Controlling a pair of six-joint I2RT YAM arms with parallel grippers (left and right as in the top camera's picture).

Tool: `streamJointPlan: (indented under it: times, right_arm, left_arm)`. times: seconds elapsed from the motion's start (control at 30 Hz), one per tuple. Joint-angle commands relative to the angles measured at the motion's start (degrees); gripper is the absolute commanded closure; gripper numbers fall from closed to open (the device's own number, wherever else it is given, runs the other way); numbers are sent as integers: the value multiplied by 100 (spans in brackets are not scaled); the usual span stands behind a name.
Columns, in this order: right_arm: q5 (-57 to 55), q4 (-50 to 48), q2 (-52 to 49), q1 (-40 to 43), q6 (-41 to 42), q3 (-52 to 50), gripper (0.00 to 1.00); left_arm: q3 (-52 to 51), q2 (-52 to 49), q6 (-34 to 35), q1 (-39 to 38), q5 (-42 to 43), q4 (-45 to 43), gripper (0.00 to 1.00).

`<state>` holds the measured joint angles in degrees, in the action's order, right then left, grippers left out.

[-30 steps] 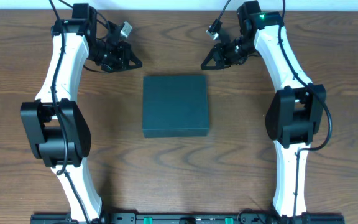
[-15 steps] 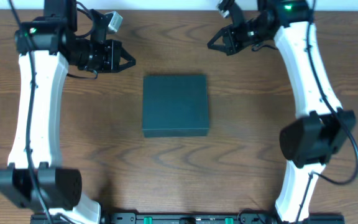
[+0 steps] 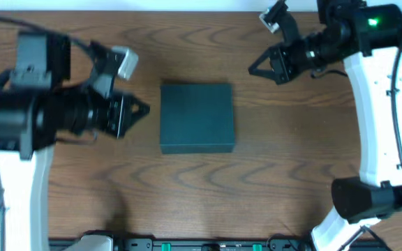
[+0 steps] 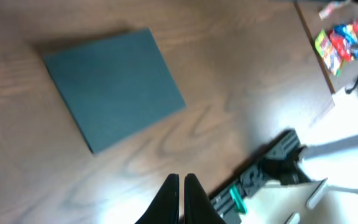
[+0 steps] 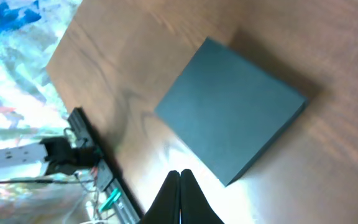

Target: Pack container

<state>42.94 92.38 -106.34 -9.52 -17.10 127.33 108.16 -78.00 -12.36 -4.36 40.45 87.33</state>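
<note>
**End effectors.** The left gripper [image 4: 180,186] has its fingers pressed together with nothing between them. The right gripper [image 5: 180,180] is in the same state: fingers touching, empty. Both hang above the table [image 3: 187,181], apart from the box.

**Change over the last second.**
- The left arm [image 3: 19,118] has risen toward the overhead camera, where it now looks large and blurred. Its gripper has moved from the far-left corner area to just beside the box's left edge, pointing at it.
- The right arm [image 3: 375,90] has swung outward and up. Its gripper now sits further right of the box's far-right corner than before.
- The box [image 3: 197,117] has not moved. It lies flat at the table centre with its lid down.

**Meaning for the task.** Judged from these views, packing has not begun: the box is closed, and neither gripper carries anything. The arms appear to be repositioning, not working on the box. Opening the lid is the likely first step.

**Count.**
- Arms: two.
- Grippers: two, both empty.
- Boxes: one.
- Packets [image 4: 337,38]: a small colourful cluster on a separate surface beyond the table edge, seen only in the left wrist view. It is too blurred to count.
- Packets on the table in the overhead view: none visible.
</note>
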Motion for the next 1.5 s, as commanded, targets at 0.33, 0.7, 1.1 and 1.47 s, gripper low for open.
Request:
streamJointPlan:
  times: [0.33,0.7,1.1,1.47]
  right_arm:
    - [-525,492,988,-868,-299,-173,75]
    - [-549,490,990,-1152,378,-173,1]
    - [-549,490,990,-1152,378,-173,1]
    - [-549,490,990,-1152,378,-173,1]
  left_arm:
    - [-590,1764,-433,-17,-63,348,66]
    - [-590,1871,-354,-17,-63,846,5]
    - [-590,1869,-354,-17,-63,846,5]
    - [-590,1862,-352,-17,-944,839,5]
